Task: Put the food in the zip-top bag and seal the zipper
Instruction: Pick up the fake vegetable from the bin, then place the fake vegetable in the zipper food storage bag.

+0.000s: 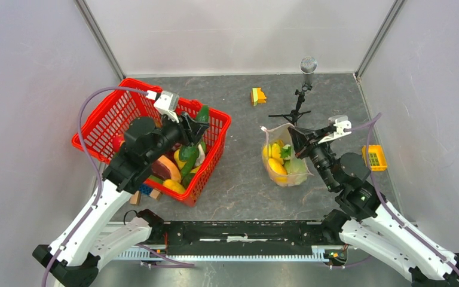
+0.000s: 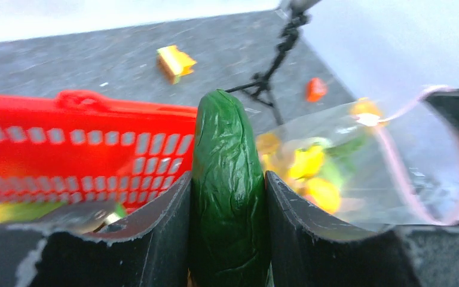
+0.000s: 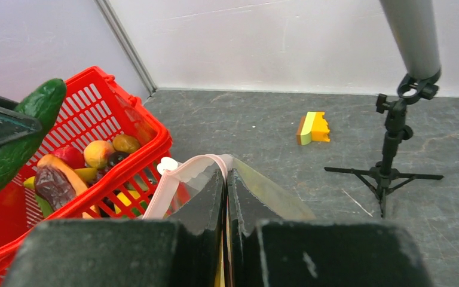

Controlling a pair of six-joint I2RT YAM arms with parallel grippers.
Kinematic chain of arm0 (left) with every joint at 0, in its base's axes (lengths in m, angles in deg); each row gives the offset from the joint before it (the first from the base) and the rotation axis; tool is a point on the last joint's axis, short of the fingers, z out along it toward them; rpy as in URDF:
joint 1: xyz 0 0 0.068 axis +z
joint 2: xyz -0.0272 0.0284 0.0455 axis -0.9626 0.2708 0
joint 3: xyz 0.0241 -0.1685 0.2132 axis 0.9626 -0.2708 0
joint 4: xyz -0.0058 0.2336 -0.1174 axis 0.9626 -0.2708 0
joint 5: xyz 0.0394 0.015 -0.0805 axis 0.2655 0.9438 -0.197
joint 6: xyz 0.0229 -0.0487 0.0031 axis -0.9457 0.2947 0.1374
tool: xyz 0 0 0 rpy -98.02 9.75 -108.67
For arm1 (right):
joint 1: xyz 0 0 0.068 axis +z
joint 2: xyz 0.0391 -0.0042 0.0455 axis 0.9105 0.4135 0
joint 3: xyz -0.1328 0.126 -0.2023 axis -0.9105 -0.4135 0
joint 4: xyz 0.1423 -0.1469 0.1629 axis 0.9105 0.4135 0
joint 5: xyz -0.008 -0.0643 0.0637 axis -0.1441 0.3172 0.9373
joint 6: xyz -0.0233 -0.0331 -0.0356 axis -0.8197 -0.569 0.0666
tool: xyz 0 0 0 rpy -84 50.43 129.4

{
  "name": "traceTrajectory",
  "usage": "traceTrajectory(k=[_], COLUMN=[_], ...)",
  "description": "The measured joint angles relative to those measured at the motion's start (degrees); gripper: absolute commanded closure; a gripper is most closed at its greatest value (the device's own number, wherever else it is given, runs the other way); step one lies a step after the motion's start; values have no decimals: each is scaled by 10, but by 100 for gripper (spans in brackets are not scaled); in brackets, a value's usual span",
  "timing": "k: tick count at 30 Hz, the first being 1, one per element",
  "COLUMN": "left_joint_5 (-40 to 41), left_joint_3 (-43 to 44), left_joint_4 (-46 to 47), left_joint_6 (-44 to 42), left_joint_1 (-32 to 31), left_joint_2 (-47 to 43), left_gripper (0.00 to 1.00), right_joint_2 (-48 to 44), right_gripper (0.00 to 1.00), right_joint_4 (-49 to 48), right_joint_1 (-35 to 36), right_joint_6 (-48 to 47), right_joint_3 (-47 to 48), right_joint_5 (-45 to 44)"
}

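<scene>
A dark green toy cucumber [image 2: 227, 173] stands upright between the fingers of my left gripper [image 2: 227, 200], which is shut on it. The pair hangs over the red basket's right end [image 1: 196, 127]. More food [image 1: 176, 170] lies in the basket. The zip-top bag [image 1: 287, 161] sits mid-table, clear, with yellow and green pieces [image 1: 277, 162] inside. My right gripper [image 3: 225, 182] is shut on the bag's mouth edge, holding it up. The pale pink zipper [image 3: 173, 179] curves away left from the pinched spot. From the right wrist the cucumber [image 3: 18, 137] shows at far left.
The red mesh basket [image 1: 116, 113] fills the left side. A small black tripod with a grey pole [image 1: 299, 104] stands behind the bag. A yellow-orange block [image 1: 257, 95] lies at the back and a small yellow basket [image 1: 375, 157] at the right wall. Small blocks [image 1: 146, 191] sit beside the basket.
</scene>
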Motion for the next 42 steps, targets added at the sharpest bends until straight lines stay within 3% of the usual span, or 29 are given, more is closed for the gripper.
traceTrajectory(k=[9,17,21,28,35,42], left_joint_5=[-177,-209,-212,-206,-206,-145], left_joint_3=[7,-3,48,136,154,217], left_joint_4=[153,281,238,47,-56,-129], left_joint_6=[119,152,145,117,113,118], left_joint_1=[-10,-111,-139,-147,-188,-211], left_joint_2=[15,52,108,183,232,290], left_gripper=[70,70,69,69,69,67], right_joint_2=[55,86,92,82,79,83], right_gripper=[94,94,94,93,94,94], right_joint_4=[-38,-89,-100,-105,-109,-110], right_joint_1=[0,0,0,0,0,0], right_joint_6=[26,69,79,79,79,73], right_joint_3=[0,-20,-20,-22,-26,-26], right_joint_5=[63,91,99,94,92,97])
